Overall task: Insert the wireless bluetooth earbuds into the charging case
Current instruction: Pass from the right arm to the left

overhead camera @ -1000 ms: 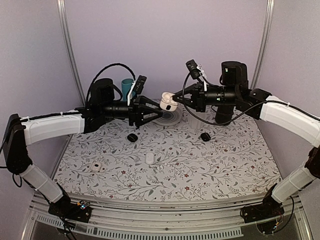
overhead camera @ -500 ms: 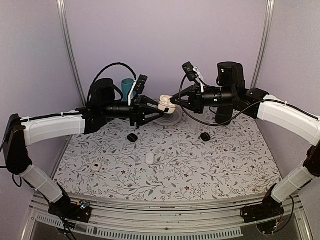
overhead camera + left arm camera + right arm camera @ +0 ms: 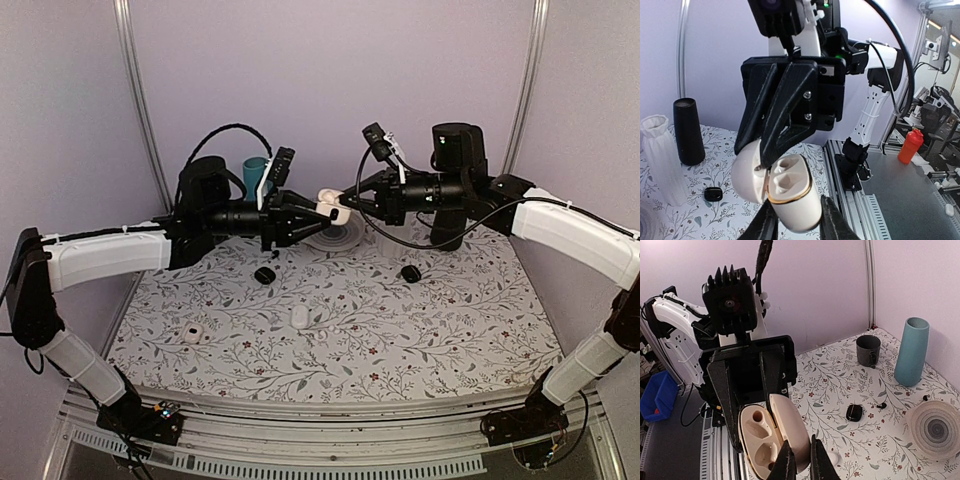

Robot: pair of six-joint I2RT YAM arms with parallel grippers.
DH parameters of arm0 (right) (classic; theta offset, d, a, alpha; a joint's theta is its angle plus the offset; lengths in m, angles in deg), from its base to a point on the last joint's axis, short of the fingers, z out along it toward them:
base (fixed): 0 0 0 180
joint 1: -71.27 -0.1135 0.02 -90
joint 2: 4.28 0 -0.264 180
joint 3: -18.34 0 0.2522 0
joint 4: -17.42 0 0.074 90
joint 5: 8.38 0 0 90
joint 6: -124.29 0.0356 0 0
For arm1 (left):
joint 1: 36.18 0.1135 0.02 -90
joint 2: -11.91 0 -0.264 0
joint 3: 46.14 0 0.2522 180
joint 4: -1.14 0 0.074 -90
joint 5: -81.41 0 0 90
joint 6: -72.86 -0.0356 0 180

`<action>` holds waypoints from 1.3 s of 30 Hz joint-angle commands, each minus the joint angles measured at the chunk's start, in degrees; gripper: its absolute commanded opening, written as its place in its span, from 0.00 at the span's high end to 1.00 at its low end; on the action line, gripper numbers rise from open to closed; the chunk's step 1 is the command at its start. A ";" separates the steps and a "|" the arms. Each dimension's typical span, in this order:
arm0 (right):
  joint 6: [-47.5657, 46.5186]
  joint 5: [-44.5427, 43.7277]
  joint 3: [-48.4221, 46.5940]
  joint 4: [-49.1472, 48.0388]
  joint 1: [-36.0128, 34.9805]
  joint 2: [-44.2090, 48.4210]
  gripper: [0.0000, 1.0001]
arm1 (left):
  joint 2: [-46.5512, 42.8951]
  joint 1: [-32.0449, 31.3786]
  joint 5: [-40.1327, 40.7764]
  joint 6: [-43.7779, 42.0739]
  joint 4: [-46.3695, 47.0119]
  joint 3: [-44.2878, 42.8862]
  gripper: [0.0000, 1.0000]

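A white charging case with a gold rim is held in the air between both arms, its lid open. My left gripper is closing on the case body. My right gripper is shut on the lid, pinched edge-on between its fingertips. Both wells look empty. A tiny black earbud lies on the table beside a black case. No white earbuds are clearly visible.
On the flowered table lie two black cases, a closed white case and a small white object. At the back stand a teal vase, a ribbed dish, a black cylinder and a dark mug.
My right gripper carried the white case a little left to the left gripper. The left fingers, open below it before, now close on the case body.
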 commanded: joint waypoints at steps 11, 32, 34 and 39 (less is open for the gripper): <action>1.51 -1.48 -0.30 -2.49 -0.28 0.64 0.96 | -1.19 -1.11 4.58 2.29 5.05 1.80 0.66; 7.92 2.36 6.39 -15.21 0.00 1.83 0.93 | -1.63 -1.43 8.36 6.59 18.92 9.45 1.00; 9.57 3.07 7.16 -16.73 0.07 1.73 0.88 | -1.84 -1.63 9.52 5.44 20.39 10.88 1.00; 12.98 3.19 10.09 -19.55 0.03 2.95 0.55 | -3.02 -2.18 13.26 3.14 26.63 15.40 1.00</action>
